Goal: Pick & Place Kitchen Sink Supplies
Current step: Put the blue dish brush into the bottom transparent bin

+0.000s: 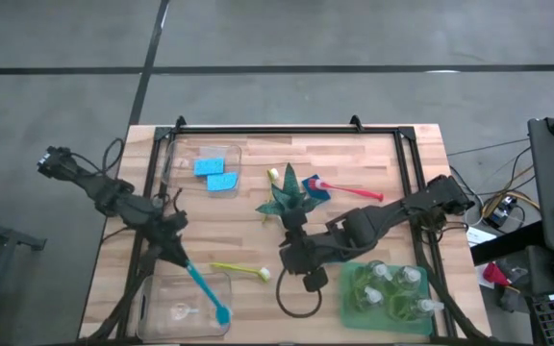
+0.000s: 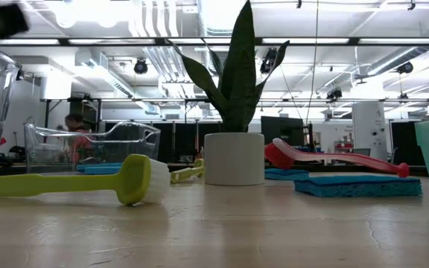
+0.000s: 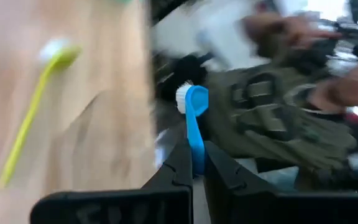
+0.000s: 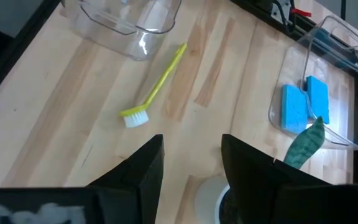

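My left gripper point(image 1: 177, 242) is shut on a blue brush point(image 1: 208, 288), whose white-bristled head point(image 3: 187, 99) reaches out over the near-left clear bin point(image 1: 152, 312). My right gripper point(image 4: 191, 149) is open and touches nothing; it hovers just near of the plant pot point(image 1: 292, 226). A yellow-green brush point(image 1: 240, 270) lies flat on the table between the two grippers and also shows in the right wrist view as the yellow-green brush point(image 4: 154, 87). A red-pink brush point(image 1: 349, 188) rests with its head on a blue sponge point(image 1: 315, 189). Two blue sponges point(image 1: 214, 174) lie in the far clear bin. Several pump bottles point(image 1: 392, 288) stand in the green tray. My left gripper pinches the blue brush's handle point(image 3: 195, 149) between its two fingers, which lie along the handle. The brush sticks straight out beyond the fingertips, slanting toward the table's near edge. Its head point(image 1: 223, 312) is over the near clear bin; whether it touches the bin, I cannot tell.
The spiky plant point(image 1: 287, 200) stands mid-table in a white pot point(image 2: 234, 158). A second yellow-green brush point(image 1: 272, 176) lies far of it. The green tray point(image 1: 354, 308) sits near-right and the far clear bin point(image 1: 183, 159) far-left. Bare wood lies around the yellow-green brush.
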